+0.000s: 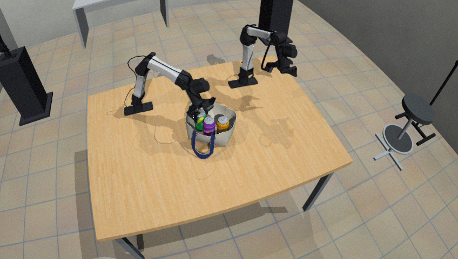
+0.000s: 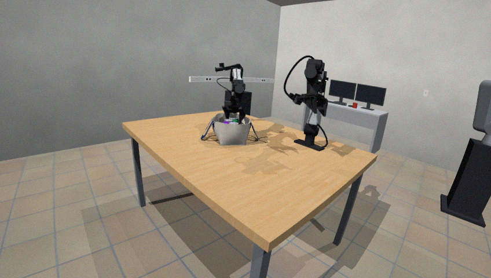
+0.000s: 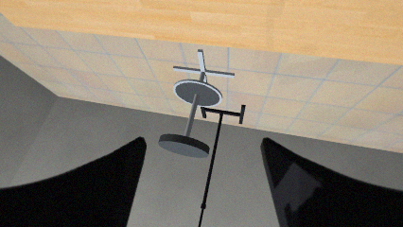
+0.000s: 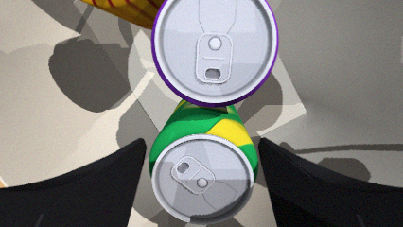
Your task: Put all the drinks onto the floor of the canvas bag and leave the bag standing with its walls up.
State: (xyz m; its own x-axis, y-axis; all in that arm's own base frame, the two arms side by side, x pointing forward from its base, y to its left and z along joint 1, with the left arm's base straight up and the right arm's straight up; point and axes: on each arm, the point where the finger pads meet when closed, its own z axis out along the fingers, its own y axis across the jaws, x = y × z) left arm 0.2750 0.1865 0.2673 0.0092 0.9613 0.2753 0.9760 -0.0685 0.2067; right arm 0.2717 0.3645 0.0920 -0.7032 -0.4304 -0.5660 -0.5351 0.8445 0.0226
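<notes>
While the wood-topped table [image 1: 144,192] [image 2: 241,193] [image 3: 189,19] is supporting the upright-walled canvas bag [image 1: 221,141] [image 2: 232,135] [image 4: 341,28], the left gripper [image 1: 281,72] [image 2: 310,106] [image 3: 203,140] is hanging spread, well apart; the right gripper [image 1: 203,109] [image 2: 234,120] [image 4: 201,141] is spreading around the green-and-yellow can [image 1: 200,122] [image 2: 235,120] [image 4: 203,180], which is standing inside beside purple [image 1: 208,126] [image 2: 226,122] [image 4: 215,47] and orange [image 1: 222,124] [image 4: 125,11] cans.

A robotics lab: arms [image 1: 160,67] [image 2: 312,82] on a table [image 1: 154,192] [image 2: 220,172], monitors [image 2: 370,94] behind.

green-and-yellow patterned can [image 1: 200,123] [image 4: 203,175] | purple can [image 1: 208,125] [image 4: 215,52] | orange can [image 1: 222,124], seemingly red-striped | bag [image 1: 221,139] [image 2: 232,134] off-white | handle [image 1: 203,156] blue
</notes>
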